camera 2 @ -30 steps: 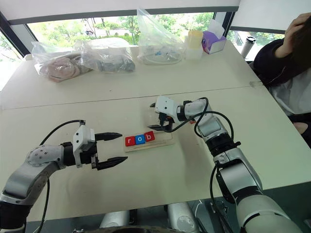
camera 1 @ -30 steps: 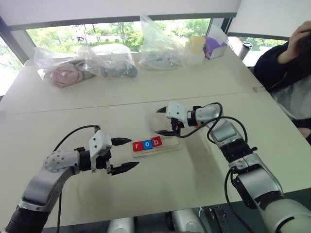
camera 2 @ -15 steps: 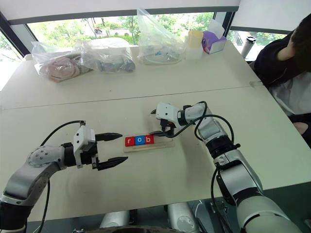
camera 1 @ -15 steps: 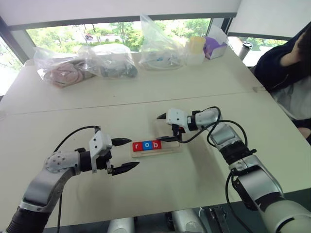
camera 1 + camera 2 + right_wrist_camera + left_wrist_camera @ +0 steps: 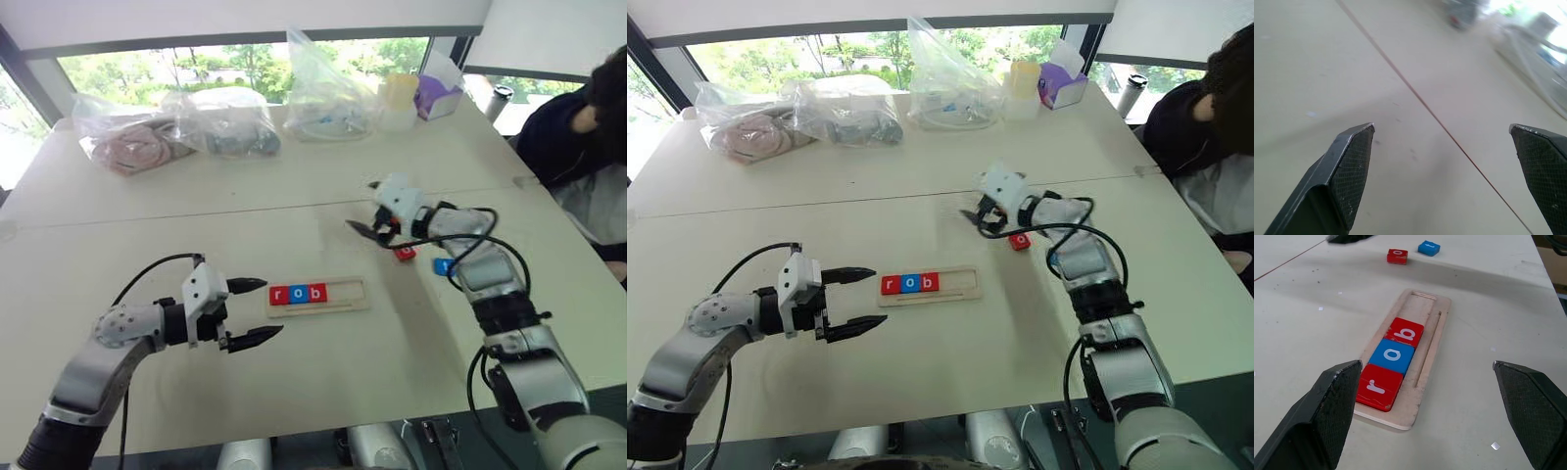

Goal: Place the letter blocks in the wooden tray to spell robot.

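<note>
Pale wood marks the wooden tray (image 5: 316, 295), which lies flat on the table (image 5: 294, 372) in front of the robot; three letter blocks are seated in it from its left end — a red "r" (image 5: 1378, 387), a blue "o" (image 5: 1393, 355) and a red "b" (image 5: 1405, 333), touching one another in a row; the right part of the tray is bare. Two more blocks lie loose on the table to the right of the tray and well apart from it: a red block (image 5: 405, 253), whose letter is judged to be an "o", and a blue block (image 5: 444, 265) just beside it, whose letter cannot be read with certainty.

The right gripper (image 5: 376, 217) is seen just above and beside the red block, its black fingers spread wide and nothing held between them; in its wrist view bare table and a seam line are seen between the pads. The left gripper (image 5: 247, 313) hovers to the left of the tray, pointed at it, its fingers likewise wide apart and empty.

Three of five letters are placed; the step in hand is judged to be the fetching of the fourth — the red block. A lowering of the open fingers around that thin tile is called for next, with a square closing on its edges; the blue block so near could be nudged.

Bags (image 5: 176, 127) lie at the far edge; a person's dark sleeve (image 5: 558, 137) is seen at the right.
</note>
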{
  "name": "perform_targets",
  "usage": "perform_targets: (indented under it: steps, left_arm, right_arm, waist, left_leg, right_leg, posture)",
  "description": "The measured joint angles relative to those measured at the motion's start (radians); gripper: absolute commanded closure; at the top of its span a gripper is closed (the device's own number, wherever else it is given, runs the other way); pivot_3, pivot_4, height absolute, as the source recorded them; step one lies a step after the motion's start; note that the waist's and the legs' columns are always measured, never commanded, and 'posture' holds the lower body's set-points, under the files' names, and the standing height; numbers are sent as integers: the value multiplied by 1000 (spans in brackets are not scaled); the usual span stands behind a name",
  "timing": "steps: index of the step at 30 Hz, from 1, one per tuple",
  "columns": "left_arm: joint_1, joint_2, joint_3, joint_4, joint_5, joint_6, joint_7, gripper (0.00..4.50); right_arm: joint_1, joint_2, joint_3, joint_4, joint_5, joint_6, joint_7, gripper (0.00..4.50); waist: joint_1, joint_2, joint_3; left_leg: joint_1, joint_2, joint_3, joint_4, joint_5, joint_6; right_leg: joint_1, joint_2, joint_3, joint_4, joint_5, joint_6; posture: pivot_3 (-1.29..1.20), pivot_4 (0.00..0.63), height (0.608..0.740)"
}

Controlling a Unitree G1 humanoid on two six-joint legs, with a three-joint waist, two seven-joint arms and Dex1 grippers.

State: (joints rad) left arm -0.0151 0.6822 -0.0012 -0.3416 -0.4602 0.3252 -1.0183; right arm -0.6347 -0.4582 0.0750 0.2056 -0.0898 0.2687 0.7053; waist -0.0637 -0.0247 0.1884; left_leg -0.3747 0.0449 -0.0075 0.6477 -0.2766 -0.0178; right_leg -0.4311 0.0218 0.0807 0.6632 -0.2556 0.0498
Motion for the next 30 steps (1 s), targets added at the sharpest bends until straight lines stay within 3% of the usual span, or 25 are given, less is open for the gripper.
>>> perform_targets:
  steps: [5,11,25,28,30]
  left_arm:
    - [-1,-12,-16,15,6,-3,-2,0]
    - [-58,-15,-26,53,13,-6,-26,0]
    - [-77,-18,-35,78,16,-7,-47,0]
    - [-73,-18,-35,72,16,-7,-46,0]
    - [-67,-18,-35,64,15,-7,-46,0]
  right_arm:
    - [200,40,-142,-345,49,469,-137,34]
    - [329,125,-169,-570,123,794,-209,34]
    - [260,138,-154,-461,175,781,-307,34]
    - [259,137,-149,-453,183,772,-317,875]
    - [258,137,-145,-453,186,772,-325,1802]
  waist:
    - [-1,0,0]
    - [-7,0,0]
    - [-6,0,0]
    - [-6,0,0]
    - [-6,0,0]
  left_leg:
    - [0,0,0,0,0,0]
    - [1,1,0,0,0,0]
    - [0,0,1,0,0,0]
    - [0,0,1,0,0,0]
    - [0,0,1,0,0,0]
  right_leg:
    - [0,0,1,0,0,0]
    - [0,2,0,0,-3,0]
    - [-1,1,1,0,-3,1]
    - [-1,1,1,0,-3,1]
    - [-1,1,1,0,-3,1]
  posture:
    - [0,150,740]
    - [0,150,740]
    - [0,150,740]
    - [0,150,740]
    - [0,150,740]
